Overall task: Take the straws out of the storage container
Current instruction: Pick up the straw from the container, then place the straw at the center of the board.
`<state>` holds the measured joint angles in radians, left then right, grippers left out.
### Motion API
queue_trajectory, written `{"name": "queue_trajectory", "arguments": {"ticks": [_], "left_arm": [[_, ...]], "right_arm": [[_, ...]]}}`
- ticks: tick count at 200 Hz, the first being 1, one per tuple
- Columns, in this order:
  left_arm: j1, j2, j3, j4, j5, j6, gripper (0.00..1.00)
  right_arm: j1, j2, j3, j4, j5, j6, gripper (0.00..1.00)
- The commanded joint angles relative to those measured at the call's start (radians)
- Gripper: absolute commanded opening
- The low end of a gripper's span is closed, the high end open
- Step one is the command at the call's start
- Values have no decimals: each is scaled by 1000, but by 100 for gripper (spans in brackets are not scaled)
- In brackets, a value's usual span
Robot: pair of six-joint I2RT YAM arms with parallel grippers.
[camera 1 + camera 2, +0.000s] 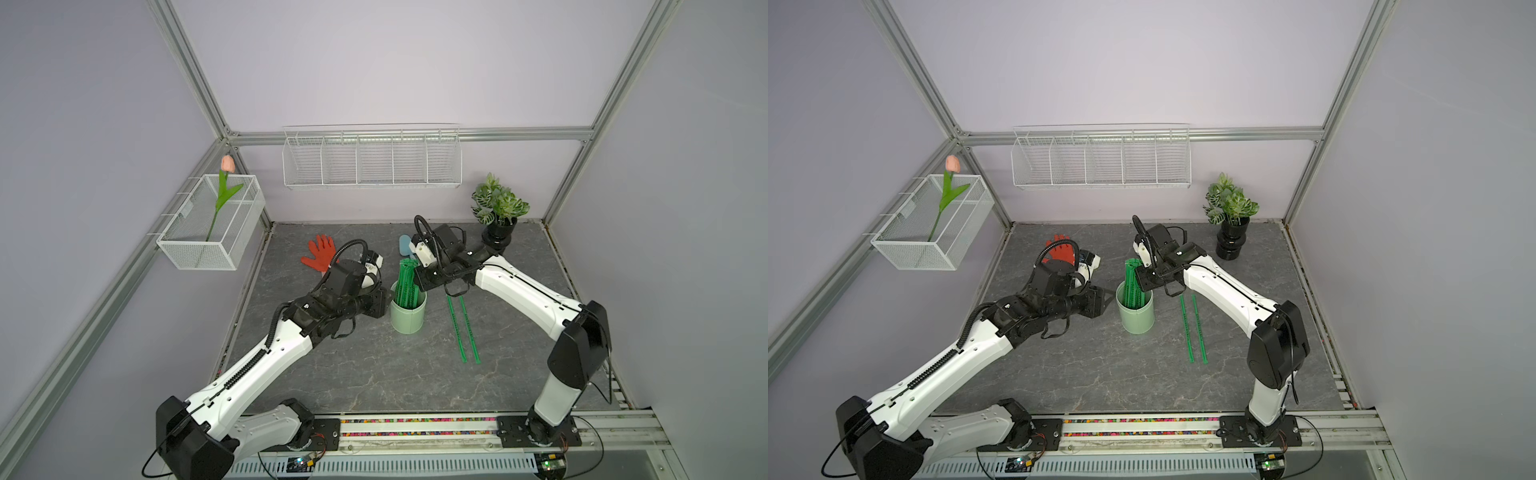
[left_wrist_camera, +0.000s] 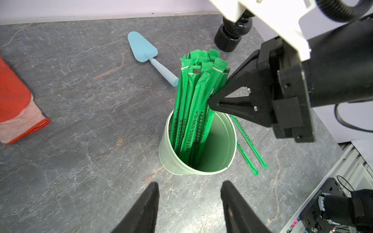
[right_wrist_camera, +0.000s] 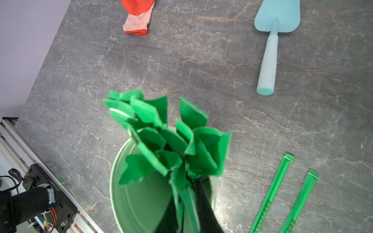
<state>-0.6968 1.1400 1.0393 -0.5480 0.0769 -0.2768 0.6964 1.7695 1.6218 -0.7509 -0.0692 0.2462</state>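
Right arm reaches in from its side, forearm sloping down and wrist bent. The right gripper (image 2: 210, 100) meets the bundle side-on above the rim, jaws pinched together on the straws (image 1: 405, 282) at the bundle's edge; can't tell how many it has. The bundle stands in the mint-green cup (image 1: 409, 320) mid-table, leaning toward the far side. Two loose straws (image 1: 457, 330) lie flat on the table just beside the cup, on the right arm's side. Left arm is stretched out with the left gripper (image 2: 189, 187) aimed at the cup from above rim height, jaws roughly half apart and empty, tips just short of it.
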Motion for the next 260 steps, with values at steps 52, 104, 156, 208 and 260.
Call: {"name": "queue_trajectory", "arguments": {"ticks": [52,104,156,208,260], "left_arm": [[-2,-2,13,8,9,-2,54],[-3,-4,13,6,8,-2,53],[-3,-4,13,6,9,-2,53],[-3,-7,12,6,8,-1,53],[-2,-8,15,6,10,-4,54]], "right_arm": [[15,-78,51,-99,45,-26,10],[16,-105,111,-136,40,-41,8],[15,-111,235,-222,48,-69,7],[-16,-124,432,-370,31,-87,7],[-107,-157,594,-577,30,-93,7]]}}
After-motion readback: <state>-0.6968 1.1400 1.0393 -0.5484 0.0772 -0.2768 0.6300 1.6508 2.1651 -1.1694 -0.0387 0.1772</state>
